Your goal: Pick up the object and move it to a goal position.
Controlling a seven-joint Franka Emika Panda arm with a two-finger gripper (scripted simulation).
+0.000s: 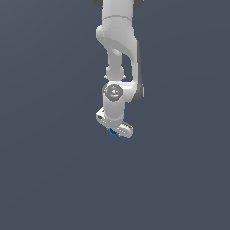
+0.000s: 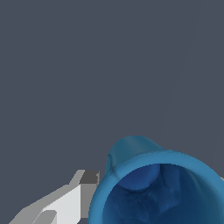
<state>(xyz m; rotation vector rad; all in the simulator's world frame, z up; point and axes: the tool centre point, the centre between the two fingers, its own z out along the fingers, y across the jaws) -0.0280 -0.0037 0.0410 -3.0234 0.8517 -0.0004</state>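
Note:
The object (image 1: 112,134) is a small blue cup that peeks out just beneath the white gripper (image 1: 113,133) at the end of the arm in the exterior view. In the wrist view the object (image 2: 153,192) fills the lower part of the picture, its hollow open top facing the camera. One light grey finger (image 2: 70,199) presses against its side. The other finger barely shows at the picture's edge. The gripper is shut on the object. Whether the cup rests on the surface or hangs above it cannot be told.
A plain dark grey surface (image 1: 49,179) stretches all around the arm. The white arm (image 1: 119,49) comes down from the top of the exterior view.

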